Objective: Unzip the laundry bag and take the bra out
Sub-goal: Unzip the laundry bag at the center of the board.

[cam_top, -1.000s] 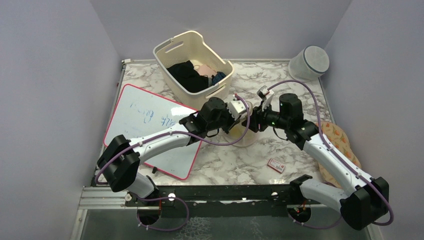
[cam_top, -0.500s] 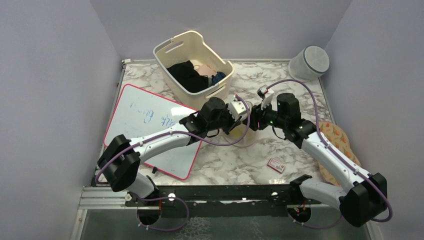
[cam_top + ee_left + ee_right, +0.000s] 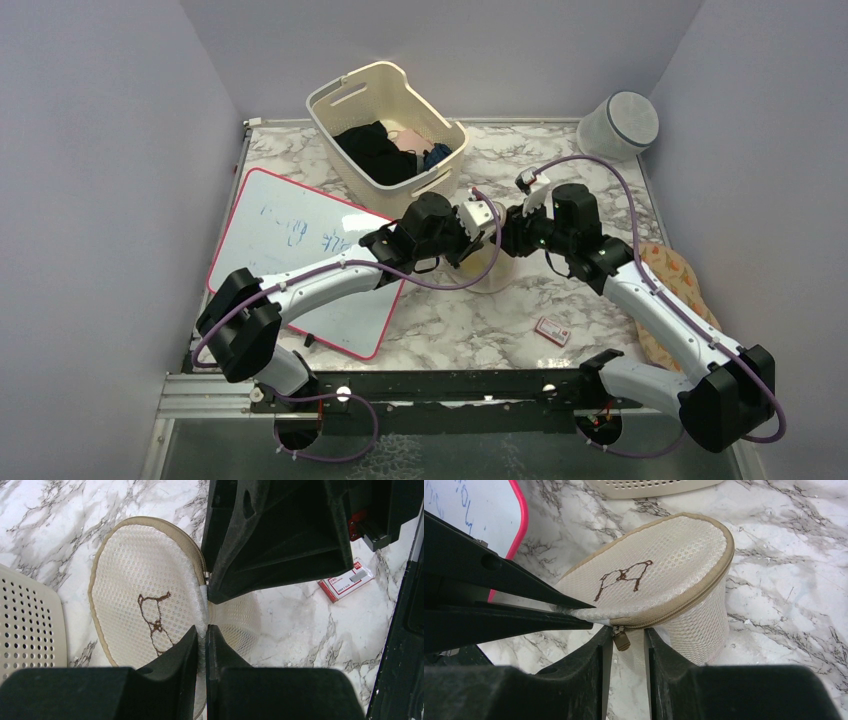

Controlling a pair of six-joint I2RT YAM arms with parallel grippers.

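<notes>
The cream mesh laundry bag (image 3: pixel 664 570) stands on the marble table, its flat top with the dark bra outline (image 3: pixel 624 577) tilted up; it also shows in the left wrist view (image 3: pixel 145 600) and, mostly hidden by the grippers, in the top view (image 3: pixel 492 272). My left gripper (image 3: pixel 206 630) is shut on the bag's rim beside the zip end. My right gripper (image 3: pixel 624 637) is open, its jaws either side of the hanging brass zip pull (image 3: pixel 621 640). The zip looks closed. No bra is in view.
A cream slotted basket (image 3: pixel 340 105) with dark clothes stands behind the bag. A pink-edged whiteboard (image 3: pixel 290 240) lies at the left. A white-grey cylinder (image 3: pixel 618 125) is at the back right, an orange-patterned cloth (image 3: pixel 680 275) at the right, a small red card (image 3: pixel 552 330) in front.
</notes>
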